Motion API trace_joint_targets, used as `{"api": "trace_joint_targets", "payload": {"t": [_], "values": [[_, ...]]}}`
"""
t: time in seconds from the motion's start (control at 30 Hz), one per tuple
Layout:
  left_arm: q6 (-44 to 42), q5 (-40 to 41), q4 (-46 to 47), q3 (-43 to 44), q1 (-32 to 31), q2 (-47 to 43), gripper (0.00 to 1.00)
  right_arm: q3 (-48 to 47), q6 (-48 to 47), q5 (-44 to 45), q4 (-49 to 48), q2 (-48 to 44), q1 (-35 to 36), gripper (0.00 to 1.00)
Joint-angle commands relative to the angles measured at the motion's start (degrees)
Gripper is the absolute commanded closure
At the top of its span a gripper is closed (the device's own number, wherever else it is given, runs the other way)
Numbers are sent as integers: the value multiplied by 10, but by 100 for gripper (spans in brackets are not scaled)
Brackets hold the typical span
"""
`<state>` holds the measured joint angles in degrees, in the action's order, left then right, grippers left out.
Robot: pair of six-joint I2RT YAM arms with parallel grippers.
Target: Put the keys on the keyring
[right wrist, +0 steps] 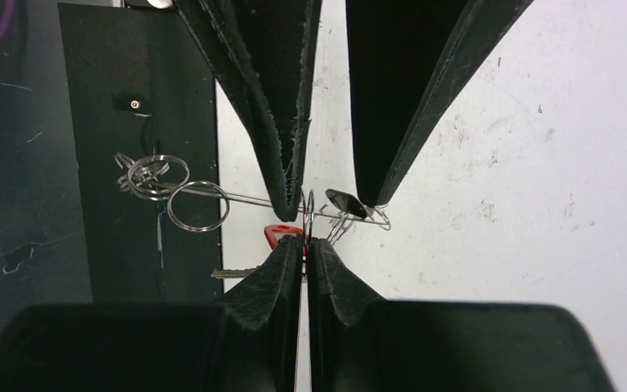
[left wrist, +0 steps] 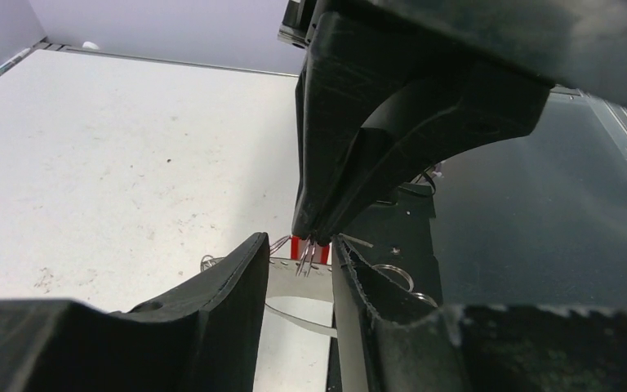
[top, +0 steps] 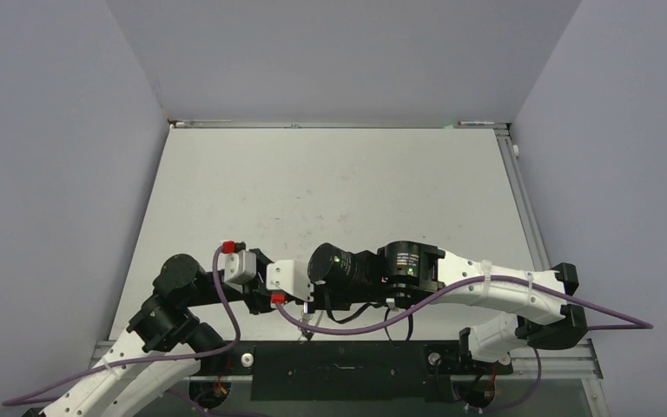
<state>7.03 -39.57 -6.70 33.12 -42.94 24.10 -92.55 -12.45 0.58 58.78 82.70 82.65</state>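
Keyring: the pale flat keyring [left wrist: 298, 282] hangs above the near edge of the surface, at the middle, between the two hands. The left wrist view shows part of its flat face. In the right wrist view it is almost edge-on.
Wire loops: several thin wire loops [left wrist: 306, 257] bunch on the rim, right at the right hand's fingertips.
Red tag: the red tag [right wrist: 282, 234] hangs just beside the keyring, partly hidden behind the right hand's fingers. It shows from above as a small red spot [top: 276, 298].
Tagged key: a pale metal key [right wrist: 233, 273] sticks out sideways below the tag, over the edge of the dark panel.
Dark key: a small dark key [right wrist: 347, 204] sits at the tip of one left-hand finger. I cannot tell whether it is hooked on a loop.
Right hand: the right hand [right wrist: 304, 243] is pinched tight on the rim of the keyring, its fingers together.
Left hand: the left hand [left wrist: 298, 239] is narrow but not closed. Its fingers [left wrist: 237, 286] stand on either side of the keyring. I cannot tell whether they touch it.
Spare rings: a few round metal rings [right wrist: 198, 204] hang above the dark panel, joined by a thin wire that runs toward the hands.
Dark panel: the dark panel [top: 339, 373] lies along the near edge, between the arm bases.
Surface: the white surface [top: 330, 191] stretches far and to both sides.
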Motion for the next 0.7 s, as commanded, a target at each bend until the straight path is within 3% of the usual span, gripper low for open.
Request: {"api": "trace_joint_targets", "payload": {"t": [0.0, 0.27, 0.67], "values": [[9, -17, 32, -2, -11, 7, 69, -27, -3, 21, -14, -4, 5, 95], [6, -21, 37, -3, -28, 27, 71, -28, -3, 14, -15, -6, 6, 95], [-8, -9, 28, 1, -47, 46, 85, -27, -4, -8, -18, -9, 6, 95]]}}
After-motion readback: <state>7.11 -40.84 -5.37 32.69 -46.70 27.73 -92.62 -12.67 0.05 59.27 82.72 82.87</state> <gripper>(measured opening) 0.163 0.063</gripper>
